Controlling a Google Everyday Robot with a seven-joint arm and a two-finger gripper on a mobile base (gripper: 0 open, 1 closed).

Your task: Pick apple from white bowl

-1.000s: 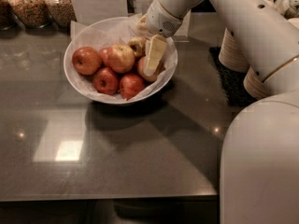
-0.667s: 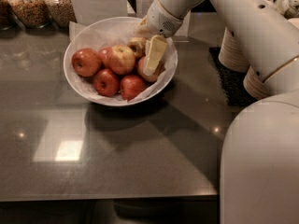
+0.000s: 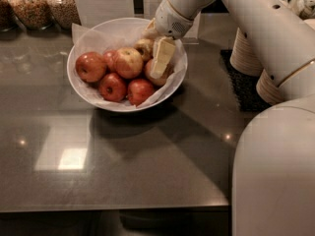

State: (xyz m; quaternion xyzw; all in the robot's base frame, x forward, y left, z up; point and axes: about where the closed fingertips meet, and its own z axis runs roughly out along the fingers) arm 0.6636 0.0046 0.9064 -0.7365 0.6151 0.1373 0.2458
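Note:
The white bowl [image 3: 83, 90], lined with crinkled white paper, stands on the dark counter at upper left of centre and holds several apples. The largest apple [image 3: 129, 62], yellow-green with a red blush, lies near the bowl's middle. Deep red apples [image 3: 113, 86] lie in front of and left of it, and a duller brownish-yellow apple [image 3: 144, 47] lies behind it. My gripper [image 3: 156, 58] reaches down into the right half of the bowl from the upper right. It is just right of the largest apple, over another apple [image 3: 152, 76] at the right side.
Glass jars [image 3: 29, 6] of dry food stand at the back left. Stacked beige disposable bowls [image 3: 248, 53] stand on a black mat [image 3: 243, 90] at the right. My white arm and base [image 3: 275, 171] fill the right side. Flat white panels stand behind the bowl.

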